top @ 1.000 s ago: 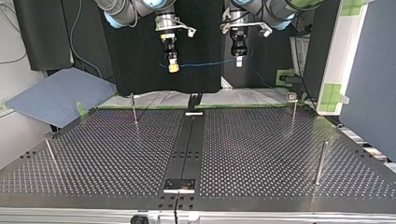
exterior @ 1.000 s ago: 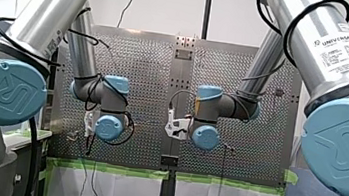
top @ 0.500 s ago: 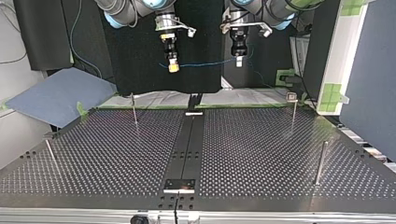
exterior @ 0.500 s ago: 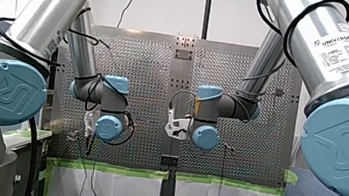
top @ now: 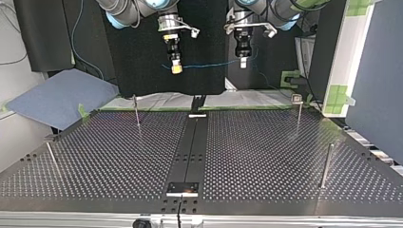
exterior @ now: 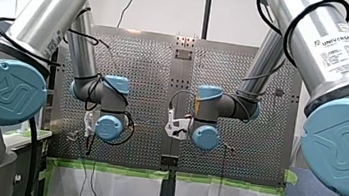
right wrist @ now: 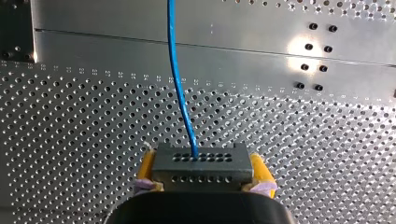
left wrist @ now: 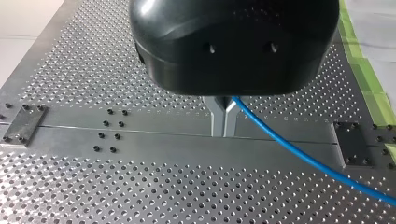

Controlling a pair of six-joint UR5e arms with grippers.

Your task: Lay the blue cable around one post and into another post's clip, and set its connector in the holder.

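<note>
**Grip.** The right pincer (right wrist: 203,170) is closed on the dark connector (right wrist: 200,160), with its yellow pads against the connector's two ends. The left pincer (left wrist: 223,115) has its metal fingers narrow, pinching the blue cable (left wrist: 299,155) part-way along its run.

**Position.** In the top view both pincers hang high above the far edge of the worktop (top: 266,156), well apart. The cable spans between them nearly level, its long axis running across the view. No part of it touches a post.

**Governing relation.** Every post lies below the cable and nearer the camera.
- The thin post (top: 136,110) stands at the view's left, nearest the right pincer.
- The post with a small head (top: 298,113), judged to carry the clip, stands at the view's right, nearest the left pincer.

**Judgement.** Routing calls for a descent and a carry toward the camera, with the cable held crosswise. The holder cannot be identified with certainty.
</note>
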